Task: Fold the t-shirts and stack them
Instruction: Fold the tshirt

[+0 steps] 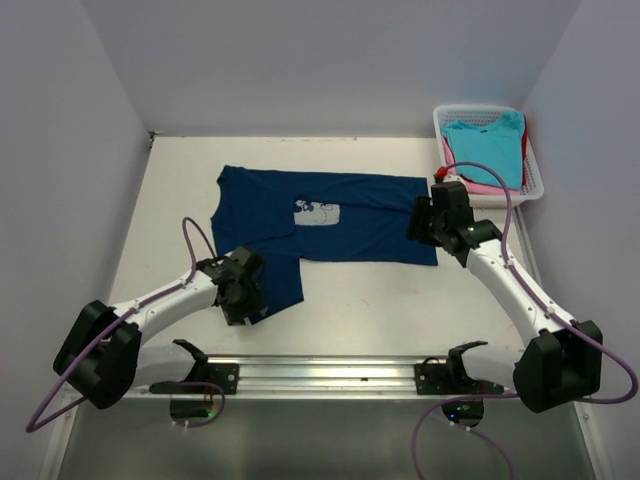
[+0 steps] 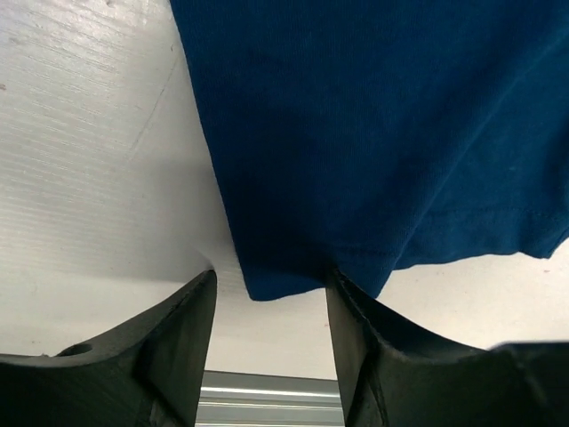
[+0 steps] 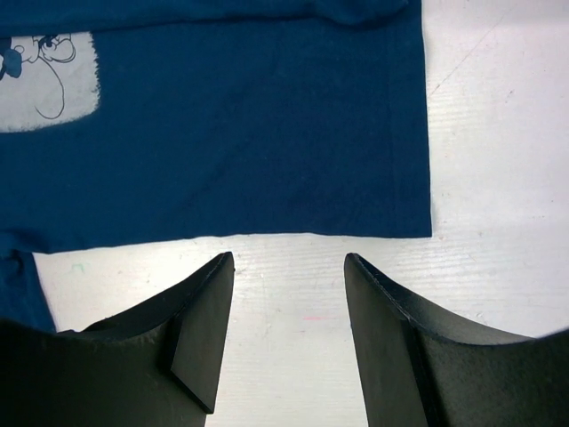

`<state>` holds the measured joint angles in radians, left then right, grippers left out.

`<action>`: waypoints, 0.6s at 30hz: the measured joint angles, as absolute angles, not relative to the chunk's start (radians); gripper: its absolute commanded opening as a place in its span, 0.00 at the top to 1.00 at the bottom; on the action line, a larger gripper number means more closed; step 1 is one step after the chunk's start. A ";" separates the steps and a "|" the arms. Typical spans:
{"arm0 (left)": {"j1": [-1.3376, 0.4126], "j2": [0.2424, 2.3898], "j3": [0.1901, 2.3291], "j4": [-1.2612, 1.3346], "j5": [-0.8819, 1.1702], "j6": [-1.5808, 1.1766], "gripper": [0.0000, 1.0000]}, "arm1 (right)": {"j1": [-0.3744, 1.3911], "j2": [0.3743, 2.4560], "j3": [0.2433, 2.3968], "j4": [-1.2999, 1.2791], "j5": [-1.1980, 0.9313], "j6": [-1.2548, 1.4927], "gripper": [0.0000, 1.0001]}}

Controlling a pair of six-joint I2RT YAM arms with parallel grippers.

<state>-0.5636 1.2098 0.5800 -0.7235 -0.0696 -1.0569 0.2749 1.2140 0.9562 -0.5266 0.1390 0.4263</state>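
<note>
1. The navy shirt [image 1: 350, 225] lies flat around the middle of the table [image 1: 350, 320]. In the top view its neck points toward 9 o'clock and its hem toward 3 o'clock, and the pale print [image 1: 318, 213] faces up.
2. One sleeve [image 1: 280, 280] sticks out from the shirt toward 6 o'clock.
3. The left claw [image 2: 271, 277] sits low at that sleeve's end, about 7 o'clock of the shirt.
4. Its fingers [image 2: 178, 347] stand partly apart, with the sleeve's corner lying between their tips. Bare table shows in the gap and nothing is pinched. The cloth seems to brush the finger on the 3 o'clock side of the wrist view, though the shadow there makes that hard to tell.
5. The right claw [image 3: 289, 258] is at the hem end, 3 o'clock of the shirt.
6. Its fingers [image 3: 400, 338] are also partly apart and hold nothing. In its wrist view they hang over bare table just short of the shirt's edge, and the shirt's corner lies at about 2 o'clock from them.
7. The white basket [image 1: 537, 188] stands at about 1 o'clock of the table. It holds a turquoise shirt [image 1: 487, 148] on top. A pink one [image 1: 482, 187] peeks out on its 6 o'clock side, and a sliver of red [image 1: 525, 150] shows on its 3 o'clock side.
</note>
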 measured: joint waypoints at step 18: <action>-0.586 1.262 0.596 -0.682 -0.073 -1.082 1.00 | 0.275 1.231 0.940 -0.537 0.182 0.437 0.44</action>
